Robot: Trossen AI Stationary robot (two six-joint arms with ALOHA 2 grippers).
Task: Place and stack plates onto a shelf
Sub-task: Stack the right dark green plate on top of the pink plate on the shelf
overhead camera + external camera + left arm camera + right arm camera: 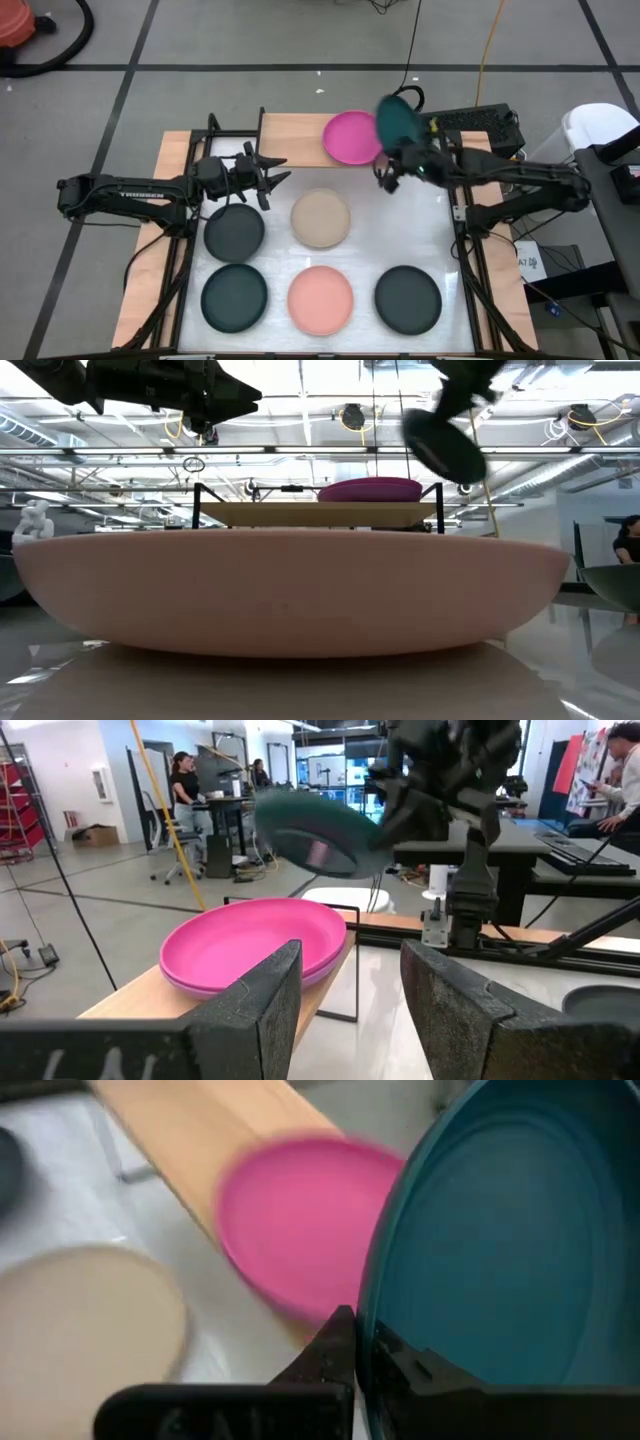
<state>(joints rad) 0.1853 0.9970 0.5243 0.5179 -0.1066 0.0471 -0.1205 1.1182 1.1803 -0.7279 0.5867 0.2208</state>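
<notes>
My right gripper [388, 165] is shut on the teal plate [398, 120] and holds it in the air over the right end of the light-wood shelf [290, 140]. The magenta plate [352, 137] lies flat on that shelf, just left of the teal one. On the white tabletop lie the beige plate [320, 218], the salmon plate [320, 300] and three dark plates [234, 230]. My left gripper [265, 180] hovers open above the table's left part and points at the shelf; in its wrist view the gripper [350, 1000] faces the magenta plate [255, 945]. I see a purple plate beneath the magenta one. My right gripper pinches the teal plate by its rim [368, 1320], with one finger [335, 1345] on the outer face and the other on the hollow face. The plate is lifted clear and steeply tilted, almost on edge, and stands beyond the fingers toward the table's far edge.
The shelf's thin black legs [355, 960] stand at the table's far edge. Black frame bars [180, 250] run along the left and right sides of the table. In the low view the salmon plate [290, 590] fills the foreground. People sit at desks in the room behind.
</notes>
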